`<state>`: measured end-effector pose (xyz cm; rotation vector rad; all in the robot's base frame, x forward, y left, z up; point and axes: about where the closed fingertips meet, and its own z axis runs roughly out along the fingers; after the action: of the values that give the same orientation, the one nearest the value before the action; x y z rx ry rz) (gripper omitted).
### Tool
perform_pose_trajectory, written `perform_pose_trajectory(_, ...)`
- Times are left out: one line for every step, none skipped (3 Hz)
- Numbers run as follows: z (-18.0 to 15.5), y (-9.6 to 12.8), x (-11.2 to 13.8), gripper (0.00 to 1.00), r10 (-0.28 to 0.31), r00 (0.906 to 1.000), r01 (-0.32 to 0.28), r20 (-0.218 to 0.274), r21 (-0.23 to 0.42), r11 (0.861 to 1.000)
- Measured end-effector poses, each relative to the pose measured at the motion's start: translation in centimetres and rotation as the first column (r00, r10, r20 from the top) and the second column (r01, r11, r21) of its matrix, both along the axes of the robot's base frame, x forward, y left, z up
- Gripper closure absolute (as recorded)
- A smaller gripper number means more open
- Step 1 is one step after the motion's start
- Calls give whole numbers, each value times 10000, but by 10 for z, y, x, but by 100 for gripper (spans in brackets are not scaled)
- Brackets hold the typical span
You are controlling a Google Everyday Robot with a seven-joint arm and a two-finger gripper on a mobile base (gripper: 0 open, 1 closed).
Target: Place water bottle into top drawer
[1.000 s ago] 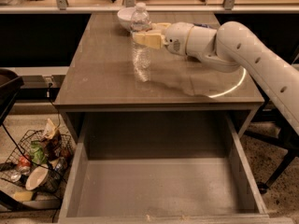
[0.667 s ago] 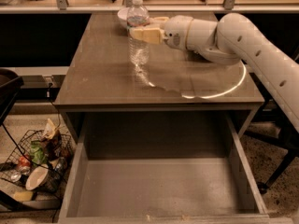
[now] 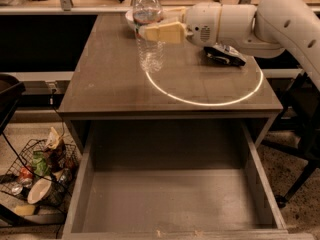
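Observation:
The water bottle is a clear ribbed plastic bottle with a white cap and a red-banded label. It hangs upright above the back left part of the table top. My gripper comes in from the right, and its tan fingers are shut around the bottle's upper body. The top drawer is pulled out wide open below the table's front edge, and its flat bottom is bare. The bottle is well behind the drawer.
A white bowl sits at the table's back edge behind the bottle. A black object lies on the table under my arm. A ring of light shines on the top. A wire basket of rubbish stands on the floor at left.
The gripper has lifted the bottle higher off the table top; its cap now reaches the top of the view. The drawer has not moved.

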<state>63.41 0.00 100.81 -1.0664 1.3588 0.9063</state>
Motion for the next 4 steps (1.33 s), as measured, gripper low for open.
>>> perform_pose_trajectory(20, -13, -55, 100, 27, 9994, -29, 340, 63, 10000)
perform_pose_trajectory(3, -26, -127, 100, -337, 9988, 322, 368, 401, 9987)
perform_pose_trajectory(-22, -68, -167, 100, -1117, 9936, 1107, 179, 487, 9927)
perform_pose_trajectory(-73, -138, -193, 100, -2179, 9760, 2176, -11, -514, 9747)
